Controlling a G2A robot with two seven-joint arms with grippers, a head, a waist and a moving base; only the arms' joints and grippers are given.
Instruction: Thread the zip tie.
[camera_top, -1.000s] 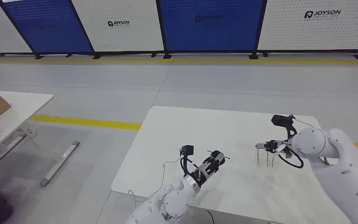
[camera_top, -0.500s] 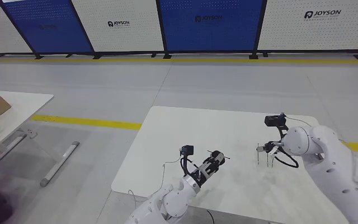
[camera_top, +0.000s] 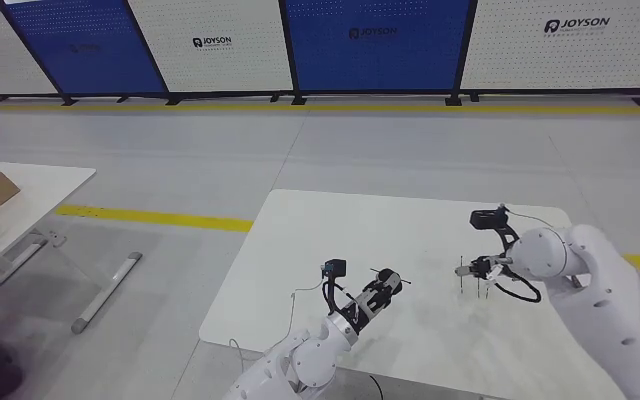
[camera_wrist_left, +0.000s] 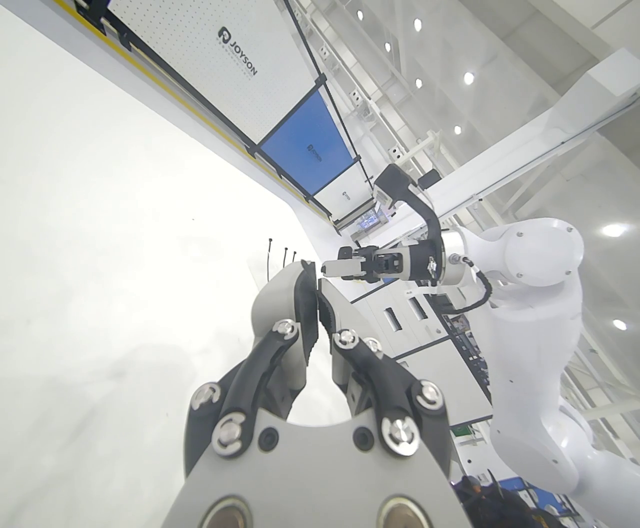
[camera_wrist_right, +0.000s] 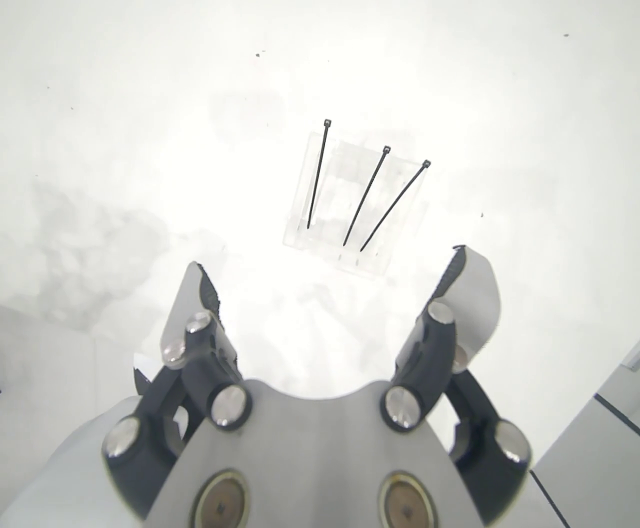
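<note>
The white table (camera_top: 400, 225) is recorded as the work surface. The left claw (camera_wrist_left: 314, 280) is held over its near part, pads closed on a thin black zip tie. The right claw (camera_wrist_right: 330, 270) is spread wide and empty. A clear holder (camera_wrist_right: 330, 210) is set on the table's right part, near the right claw and well apart from the left. Three black zip ties (camera_wrist_right: 365, 197) are stood upright in it, each straight and unlooped.

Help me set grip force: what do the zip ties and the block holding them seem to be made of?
Zip ties: thin, matte black strips with small square heads, so probably nylon plastic. Block: see-through, with the white table showing through it and faintly brighter edges. It is likely clear acrylic or a similar plastic, though glass cannot be ruled out.
</note>
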